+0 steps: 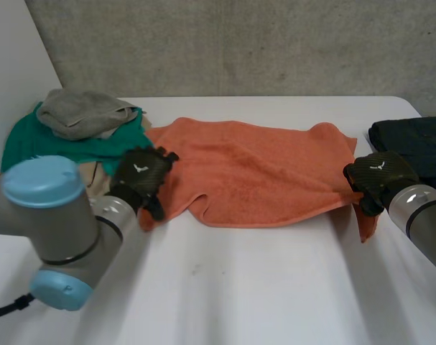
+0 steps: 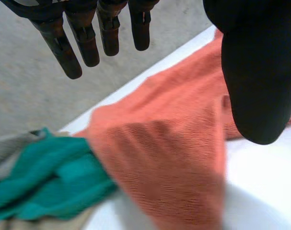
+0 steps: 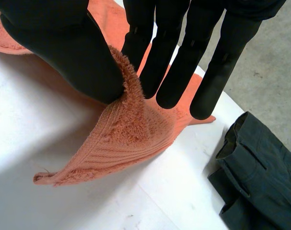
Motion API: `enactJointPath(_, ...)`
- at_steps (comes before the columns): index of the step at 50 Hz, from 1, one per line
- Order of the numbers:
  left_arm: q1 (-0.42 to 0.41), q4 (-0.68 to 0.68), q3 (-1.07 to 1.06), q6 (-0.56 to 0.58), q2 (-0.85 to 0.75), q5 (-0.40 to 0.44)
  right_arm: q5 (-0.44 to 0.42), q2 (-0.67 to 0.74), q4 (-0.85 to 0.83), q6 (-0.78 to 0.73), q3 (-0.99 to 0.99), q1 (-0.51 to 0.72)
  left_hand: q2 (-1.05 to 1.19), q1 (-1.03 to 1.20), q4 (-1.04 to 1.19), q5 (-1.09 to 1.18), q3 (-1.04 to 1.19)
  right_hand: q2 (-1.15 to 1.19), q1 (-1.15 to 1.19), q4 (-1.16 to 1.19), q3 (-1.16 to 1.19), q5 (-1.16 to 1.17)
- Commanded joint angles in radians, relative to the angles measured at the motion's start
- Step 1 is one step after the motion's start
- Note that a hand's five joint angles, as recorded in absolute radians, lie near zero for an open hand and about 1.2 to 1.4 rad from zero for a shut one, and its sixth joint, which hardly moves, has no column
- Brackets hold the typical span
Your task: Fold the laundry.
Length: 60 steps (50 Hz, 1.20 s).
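One orange towel (image 1: 253, 169) lies spread across the middle of the head view, mostly flat on the white table (image 1: 239, 287), its long side running from centre left to centre right. It is not yet folded.

Step in hand, by my reading: taking hold of the towel's two near corners ahead of the first fold.

- Right hand (image 1: 379, 176), centre right of the head view: closed on the towel. In its wrist view the thumb (image 3: 64, 48) presses a raised fold of the near right corner against the straight fingers (image 3: 174, 62); the corner's tip hangs free below the hold.
- Left hand (image 1: 140, 174), centre left: over the towel's left edge. In its wrist view the fingers (image 2: 85, 43) are straight and stand well apart from the thumb (image 2: 260, 72), pinching nothing; the towel passes beneath the palm.

The next move calls for the left hand to close on its corner, so both corners can be lifted level and carried to the far edge.

A green cloth (image 1: 31, 140) under a grey cloth (image 1: 85, 111) sits at upper left, touching the towel's left end. A dark garment (image 1: 415, 144) lies at the right edge, just beside the right hand.
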Motion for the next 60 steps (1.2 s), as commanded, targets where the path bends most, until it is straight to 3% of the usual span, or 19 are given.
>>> enactJointPath(1,-0.082,-0.003,0.196,-0.032,-0.213,-0.009,0.006,-0.019,0.004,0.006,-0.007,0.0,-0.001,0.01,0.003,0.008,-0.002,0.22,0.274,0.196,0.203,0.232)
enactJointPath(9,-0.128,-0.022,0.379,-0.027,-0.376,-0.065,0.004,-0.035,0.004,0.006,0.007,-0.004,0.143,0.154,0.146,0.151,0.141,0.22,0.274,0.196,0.203,0.232)
enactJointPath(18,-0.125,-0.014,0.454,0.003,-0.424,-0.144,0.001,-0.035,0.004,0.004,0.009,0.0,0.316,0.327,0.32,0.325,0.315,0.22,0.274,0.196,0.203,0.232)
enactJointPath(26,-0.093,-0.012,0.463,0.118,-0.436,-0.162,-0.002,-0.033,0.004,0.004,0.007,-0.002,0.328,0.339,0.332,0.337,0.327,0.22,0.274,0.196,0.203,0.232)
enactJointPath(36,-0.025,-0.006,0.439,0.22,-0.417,-0.197,-0.002,-0.033,0.002,0.003,-0.004,-0.007,0.58,0.591,0.584,0.589,0.579,0.22,0.274,0.196,0.203,0.232)
enactJointPath(38,-0.025,-0.003,0.417,0.22,-0.39,-0.197,0.001,-0.033,0.002,0.003,-0.013,-0.014,0.727,0.737,0.73,0.735,0.725,0.22,0.274,0.196,0.203,0.232)
enactJointPath(41,-0.011,-0.002,0.382,0.218,-0.342,-0.196,0.003,-0.035,0.004,0.0,-0.019,-0.029,1.14,1.15,1.143,1.148,1.138,0.22,0.274,0.196,0.203,0.232)
enactJointPath(44,0.003,0.001,0.35,0.221,-0.316,-0.199,0.007,-0.036,0.005,0.0,-0.031,-0.034,1.141,1.152,1.145,1.149,1.14,0.22,0.274,0.196,0.203,0.232)
enactJointPath(48,0.013,-0.009,0.259,0.223,-0.179,-0.201,0.016,-0.076,0.043,-0.02,-0.08,-0.049,1.141,1.152,1.145,1.149,1.14,0.22,0.274,0.196,0.203,0.232)
enactJointPath(55,0.029,-0.026,0.046,0.227,0.34,-0.182,0.006,-0.286,0.235,-0.146,-0.25,-0.175,1.141,1.152,1.145,1.149,1.14,0.22,0.274,0.196,0.203,0.232)
enactJointPath(60,0.038,-0.144,0.035,0.292,0.644,-0.113,0.009,-0.377,0.361,-0.215,-0.401,-0.191,1.141,1.152,1.145,1.149,1.14,0.22,0.274,0.196,0.203,0.232)
